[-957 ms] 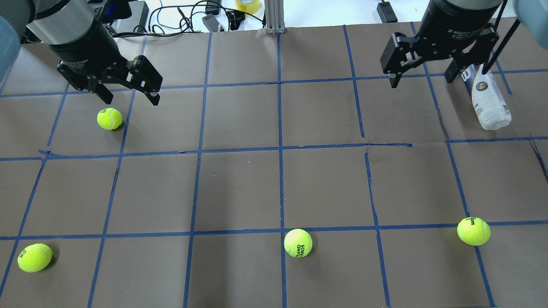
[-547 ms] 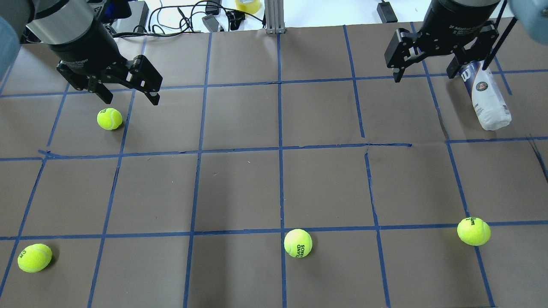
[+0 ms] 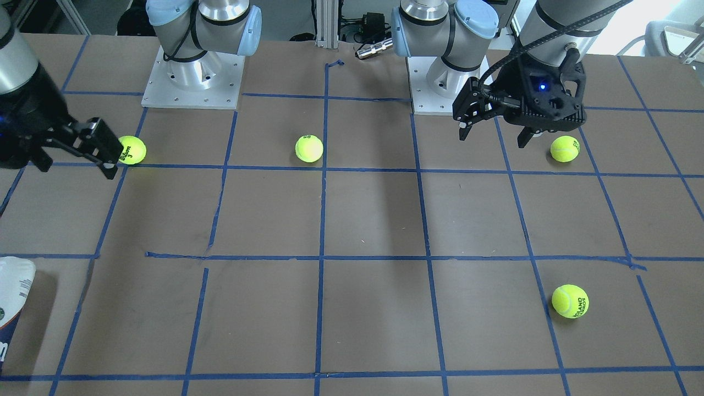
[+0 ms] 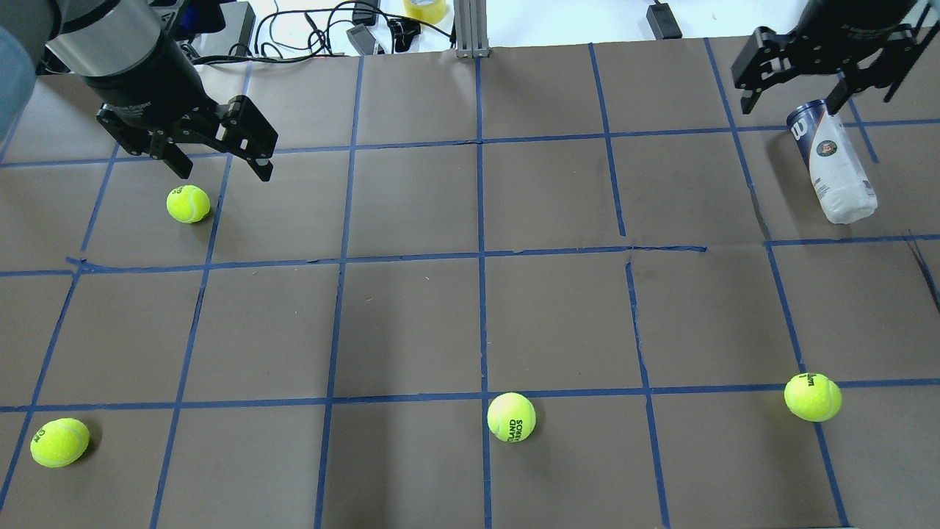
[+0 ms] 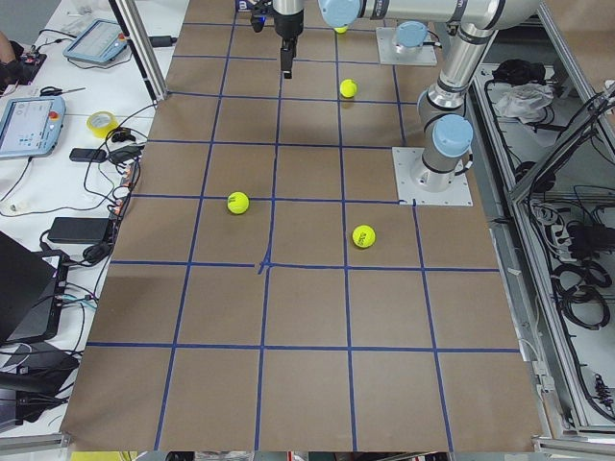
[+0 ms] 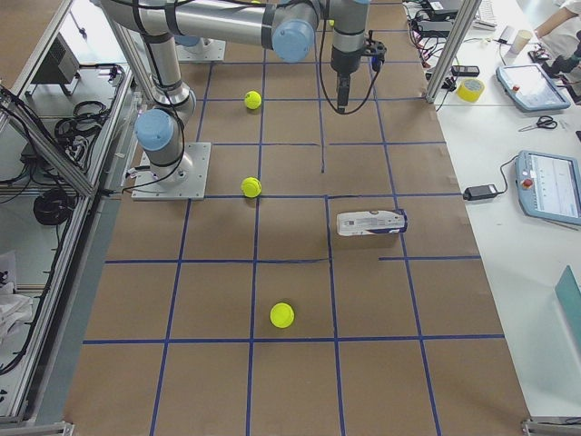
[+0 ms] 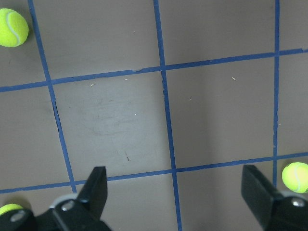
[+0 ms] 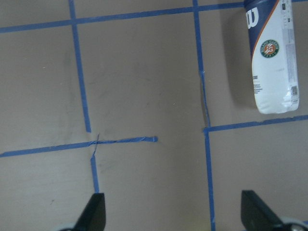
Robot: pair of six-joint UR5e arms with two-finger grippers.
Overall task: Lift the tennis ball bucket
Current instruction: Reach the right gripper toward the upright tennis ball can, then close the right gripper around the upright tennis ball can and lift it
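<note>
The tennis ball bucket [image 4: 837, 173] lies on its side at the far right of the table, white label, navy rim end toward the far edge. It also shows in the right wrist view [image 8: 272, 62], in the front view [image 3: 11, 297] and in the exterior right view [image 6: 370, 222]. My right gripper [image 4: 789, 103] is open and empty, raised above the table just beyond the navy end; in the right wrist view [image 8: 177, 216] the bucket lies up and right of the gap. My left gripper [image 4: 224, 167] is open and empty over the far left, beside a tennis ball [image 4: 187, 204].
Three more tennis balls lie near the front: left [image 4: 59, 442], middle [image 4: 511, 417], right [image 4: 812, 397]. Cables, a tape roll [image 4: 424, 9] and a metal post [image 4: 470, 29] stand along the far edge. The arm bases [image 3: 192, 77] sit at the robot side.
My right gripper has moved right and toward the far edge, still open, uncovering the bucket's navy end. The left gripper, the bucket and the balls have not moved.
</note>
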